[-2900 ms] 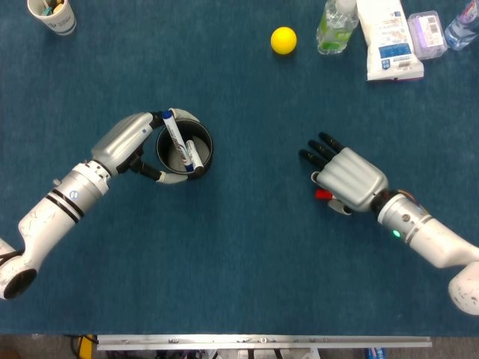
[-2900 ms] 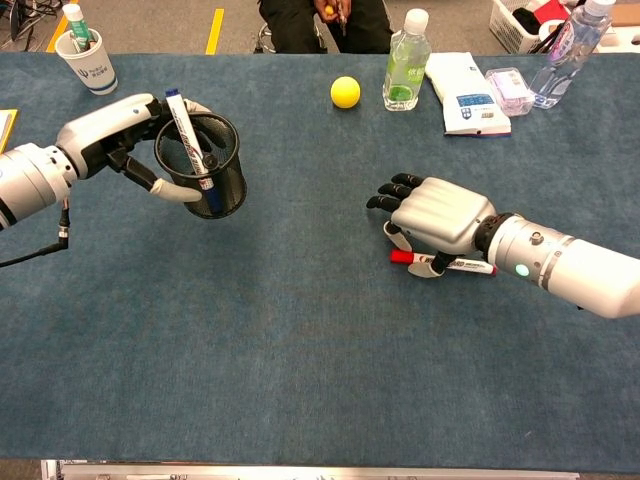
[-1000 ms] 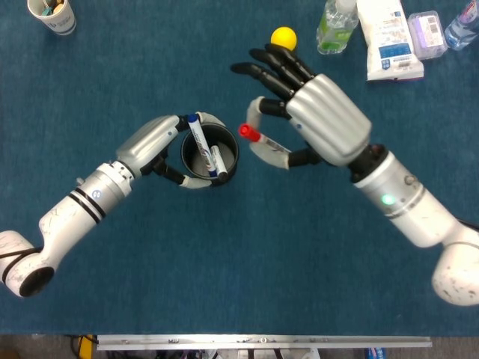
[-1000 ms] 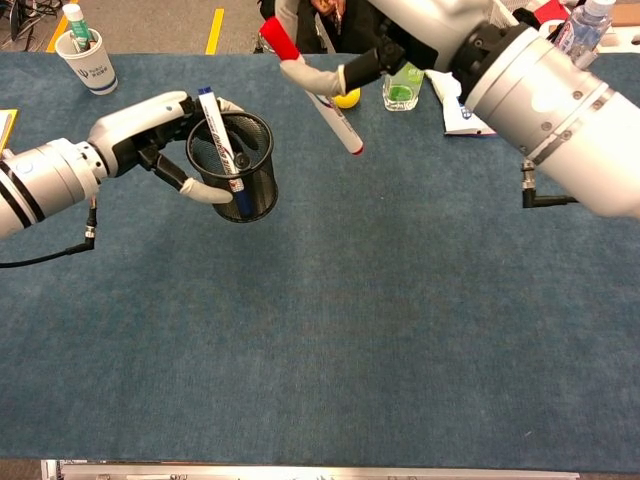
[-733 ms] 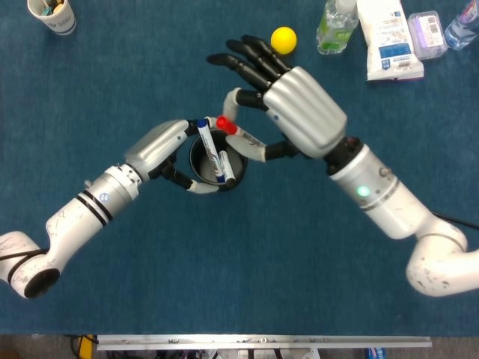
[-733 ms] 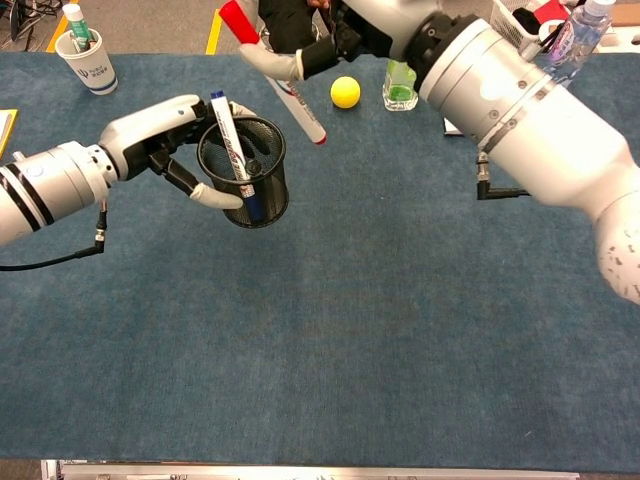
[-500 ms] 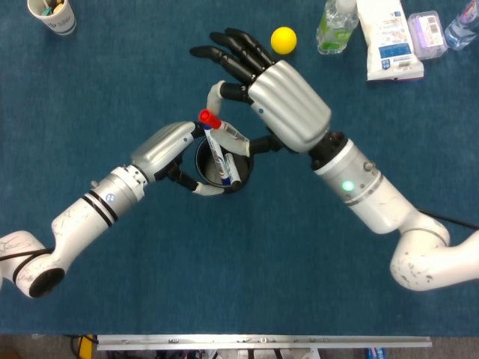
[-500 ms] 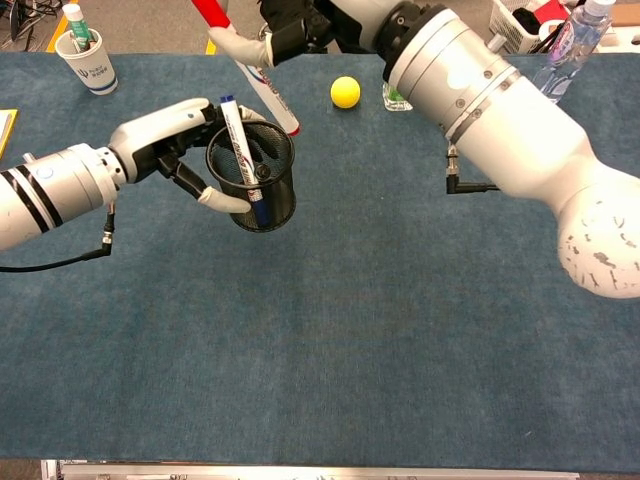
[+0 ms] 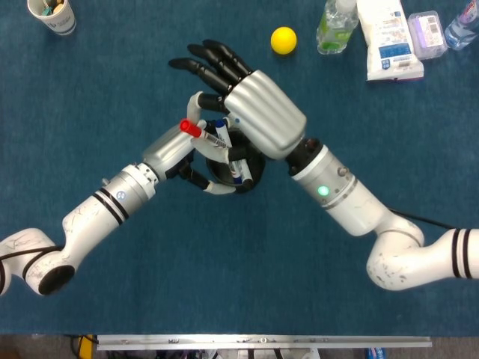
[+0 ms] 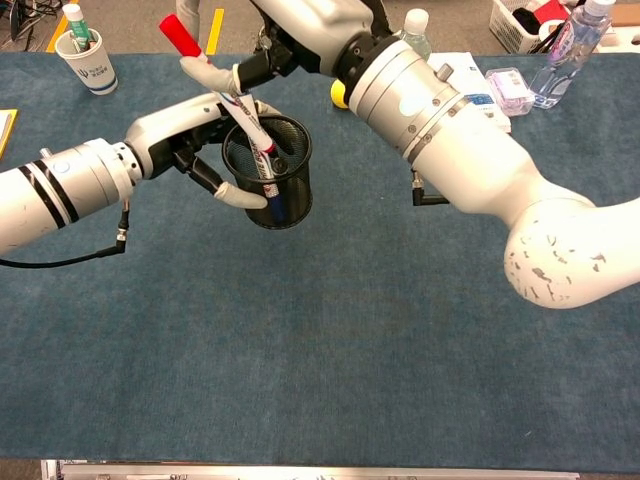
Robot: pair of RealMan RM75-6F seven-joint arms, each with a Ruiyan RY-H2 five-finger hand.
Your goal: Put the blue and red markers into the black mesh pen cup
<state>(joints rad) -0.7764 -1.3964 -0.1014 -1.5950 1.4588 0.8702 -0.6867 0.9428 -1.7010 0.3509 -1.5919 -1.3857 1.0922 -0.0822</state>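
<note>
Slanting from a red cap at upper left down to a tip at the cup's rim, the red marker [image 10: 215, 72] is pinched between the thumb and a finger of the right hand [image 9: 251, 112], its other fingers spread. The left hand [image 10: 195, 135] grips the black mesh cup [image 10: 272, 172] at centre-left of the blue table [image 10: 330, 350]. Leaning inside, the blue marker [image 9: 228, 149] points cap-up; its white barrel print is unreadable.
</note>
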